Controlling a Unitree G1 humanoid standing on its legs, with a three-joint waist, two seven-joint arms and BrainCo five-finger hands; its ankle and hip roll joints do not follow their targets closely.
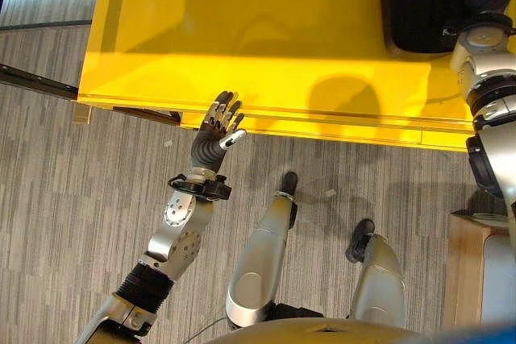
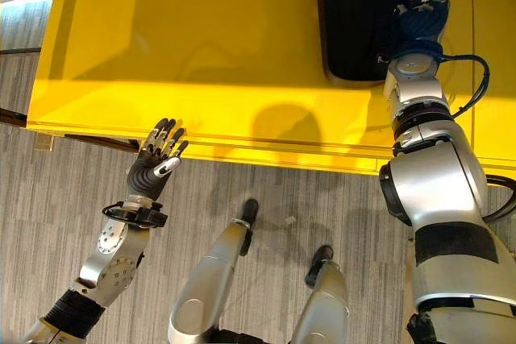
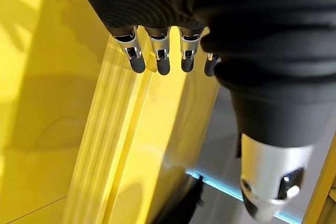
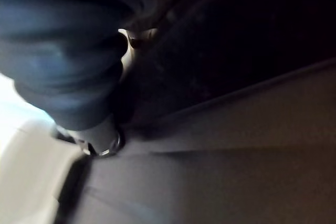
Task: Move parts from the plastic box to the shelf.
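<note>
1. Left hand point(image 1: 218, 128) – fingers straight and spread, holding nothing; fingertips sit right at the front edge of the yellow table point(image 1: 242, 54), palm over the floor point(image 1: 72, 175).
2. Right hand point(image 2: 419, 18) – reaches over the table's right side, up against the right wall of the black plastic box point(image 2: 359, 18). Fingers are nearly closed.
3. Edges and room: the table's front edge runs left to right across both eye views. The broad yellow top left of the box is bare, and grey striped floor lies open around the left arm.
4. The box is on the far right part of the table, cut off by the top of the view. Long axis runs away from the robot, near short end rounded and set back from the table's front edge. No parts can be made out inside – the interior reads plain black.
5. View differences: the left wrist view shows the dark fingertips point(image 3: 157, 64) in a row over the table's stepped yellow edge. The right wrist view is dark, with the hand's cover against a dark surface. A pale wooden piece point(image 1: 468, 267) at the lower right appears in the left eye view.
</note>
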